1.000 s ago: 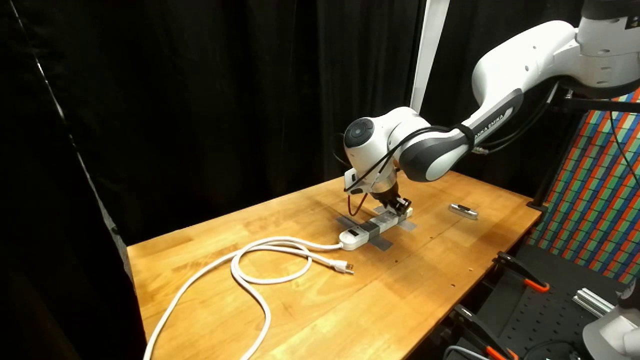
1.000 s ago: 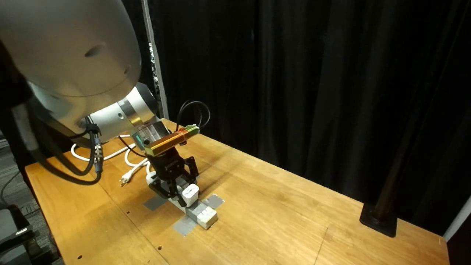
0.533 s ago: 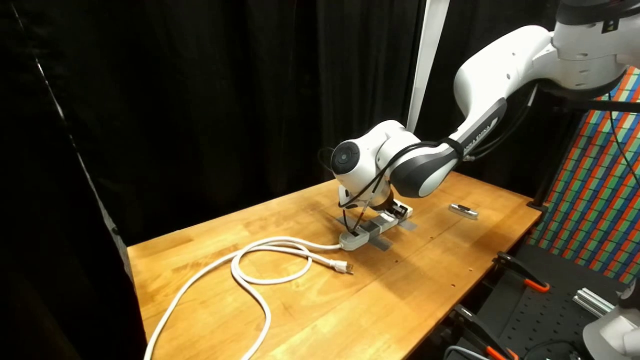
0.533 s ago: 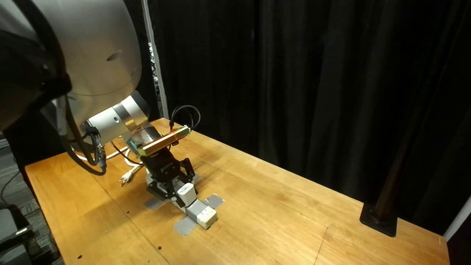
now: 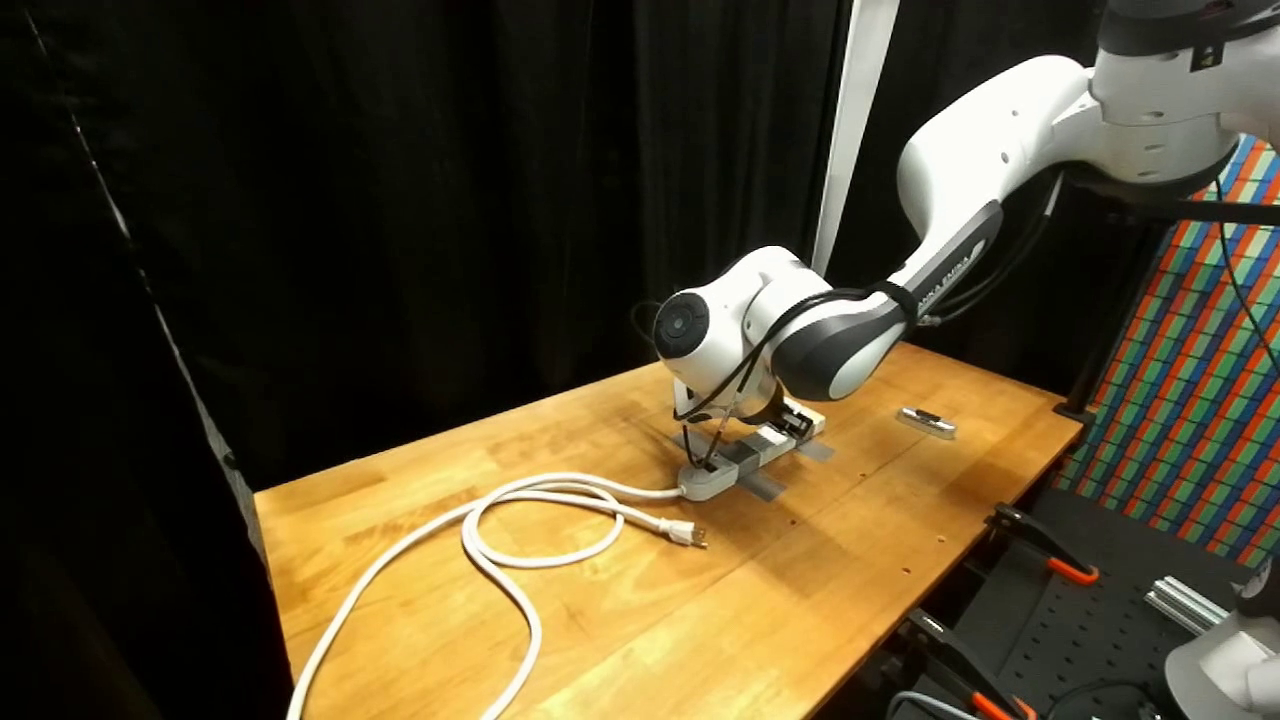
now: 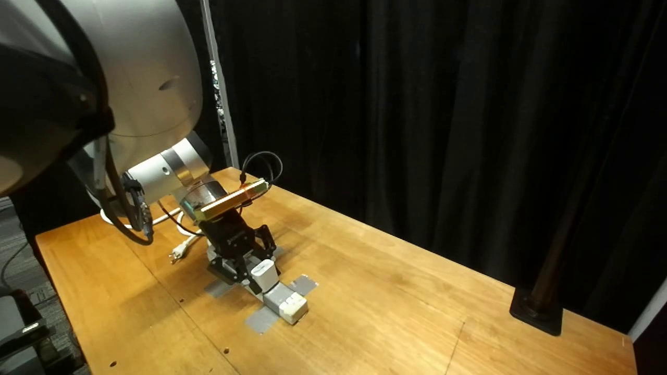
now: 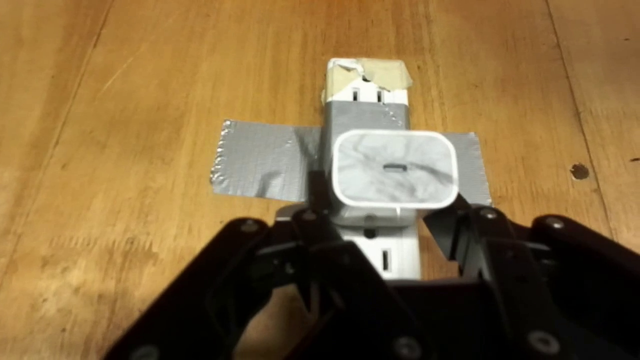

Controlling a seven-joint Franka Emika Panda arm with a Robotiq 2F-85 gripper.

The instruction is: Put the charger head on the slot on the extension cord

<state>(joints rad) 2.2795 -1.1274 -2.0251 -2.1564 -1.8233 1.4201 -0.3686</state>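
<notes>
A small white cube-shaped charger head with rounded corners [image 7: 395, 187] stands roughly upright on the long white-and-grey plastic power strip of the extension cord [image 7: 402, 255], its top face showing a short dark port in the wrist view. The black two-fingered end effector [image 7: 384, 202] points down around it, the fingers half open, one on either side, and it does not have hold of the charger head between them; contact at the finger on the right of the wrist view is partly hidden. How deep the charger head sits in the outlet cannot be seen. The power strip lies flat on the light-brown wooden table [image 6: 396, 312], crossed by silver-grey tape [image 7: 260, 160] that spreads onto the wood on both sides. At its far end in the wrist view, torn beige tape [image 7: 392, 72] partly covers an outlet. In an exterior view, a white cable [image 5: 537, 628] leaves the strip's rounded end and lies in loops, with a white pronged plug [image 5: 681, 533] near the strip. A small silver-and-dark elongated object [image 5: 927, 422] lies apart from the strip. In both exterior views, black curtains [image 6: 443, 130] hang behind the table and a white robot arm [image 5: 960, 160] reaches down to the end effector.
</notes>
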